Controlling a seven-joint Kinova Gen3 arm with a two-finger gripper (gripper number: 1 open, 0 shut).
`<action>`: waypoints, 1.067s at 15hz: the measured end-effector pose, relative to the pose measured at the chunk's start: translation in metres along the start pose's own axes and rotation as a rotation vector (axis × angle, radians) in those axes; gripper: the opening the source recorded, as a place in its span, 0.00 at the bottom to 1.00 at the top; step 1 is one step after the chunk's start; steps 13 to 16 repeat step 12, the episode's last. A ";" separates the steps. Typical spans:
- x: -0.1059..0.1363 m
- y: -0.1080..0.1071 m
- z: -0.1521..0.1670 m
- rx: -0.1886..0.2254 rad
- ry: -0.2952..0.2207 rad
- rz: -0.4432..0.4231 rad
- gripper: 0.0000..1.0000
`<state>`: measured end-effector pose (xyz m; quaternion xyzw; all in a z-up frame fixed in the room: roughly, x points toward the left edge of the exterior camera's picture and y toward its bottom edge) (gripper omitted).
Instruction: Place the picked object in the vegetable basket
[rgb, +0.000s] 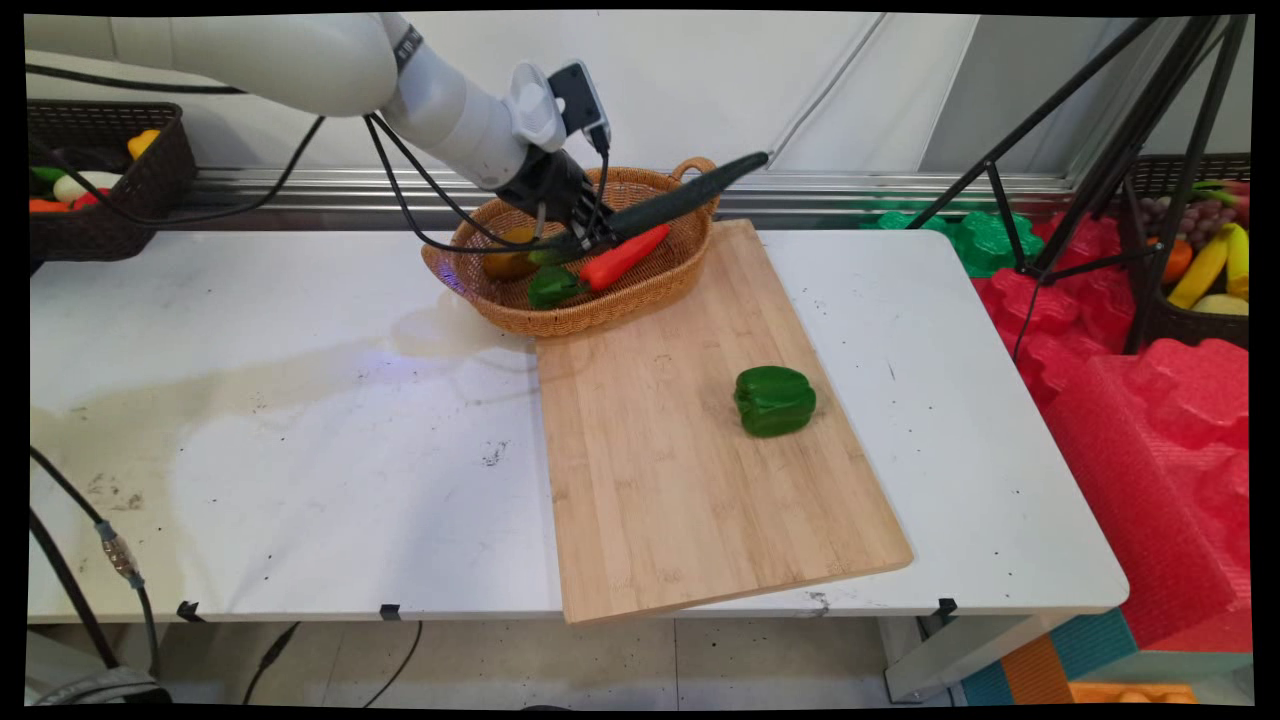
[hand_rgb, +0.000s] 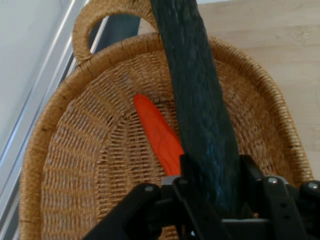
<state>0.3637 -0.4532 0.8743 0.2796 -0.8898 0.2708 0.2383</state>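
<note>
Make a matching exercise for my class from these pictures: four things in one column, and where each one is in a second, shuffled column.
Things:
1. cucumber
2. green bell pepper
3. carrot
4. cutting board

Places:
A. lying inside the wicker basket
B. flat on the white table
C. clamped in the gripper above the basket
D. sitting on the wooden board

Pairs: 1-C, 2-D, 3-A, 4-B

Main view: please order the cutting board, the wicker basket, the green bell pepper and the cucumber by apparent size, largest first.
1. cutting board
2. wicker basket
3. cucumber, raised in the gripper
4. green bell pepper; close to the cucumber, unsure.
</note>
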 end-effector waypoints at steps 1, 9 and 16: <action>-0.001 0.000 0.004 -0.007 0.005 0.008 0.00; -0.014 0.002 0.011 -0.041 0.034 0.034 1.00; -0.017 0.003 0.006 -0.047 0.050 0.036 1.00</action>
